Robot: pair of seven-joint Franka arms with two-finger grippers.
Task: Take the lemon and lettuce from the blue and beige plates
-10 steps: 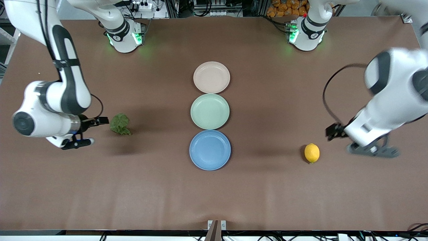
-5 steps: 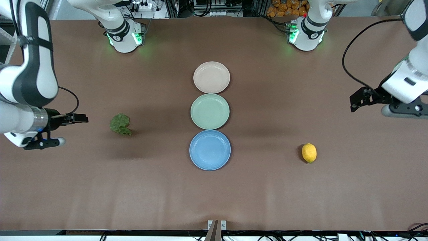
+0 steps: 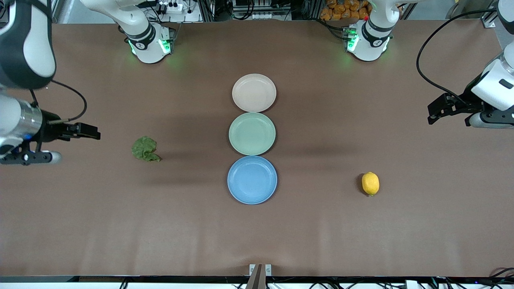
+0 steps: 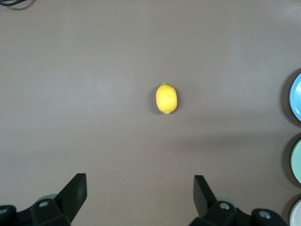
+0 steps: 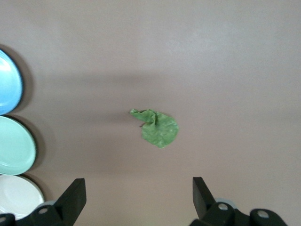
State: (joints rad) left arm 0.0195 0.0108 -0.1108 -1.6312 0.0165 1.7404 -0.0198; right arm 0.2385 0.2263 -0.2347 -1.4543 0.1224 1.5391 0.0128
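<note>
The yellow lemon (image 3: 370, 183) lies on the bare table toward the left arm's end; it also shows in the left wrist view (image 4: 166, 99). The green lettuce leaf (image 3: 145, 149) lies on the table toward the right arm's end and shows in the right wrist view (image 5: 157, 128). The blue plate (image 3: 252, 180) and the beige plate (image 3: 254, 92) hold nothing. My left gripper (image 3: 482, 120) is open and empty, up over the table's edge at its own end (image 4: 140, 197). My right gripper (image 3: 36, 157) is open and empty, up over the table's edge at its own end (image 5: 138, 200).
A green plate (image 3: 252, 133) holds nothing and sits between the blue and beige plates, in one line down the table's middle. The two arm bases (image 3: 150, 42) (image 3: 367, 40) stand along the table's edge farthest from the front camera.
Both open grippers have risen and drawn away from the lemon and the lettuce toward the table's ends. The lemon has shifted slightly toward the plates. The lettuce has stayed put.
</note>
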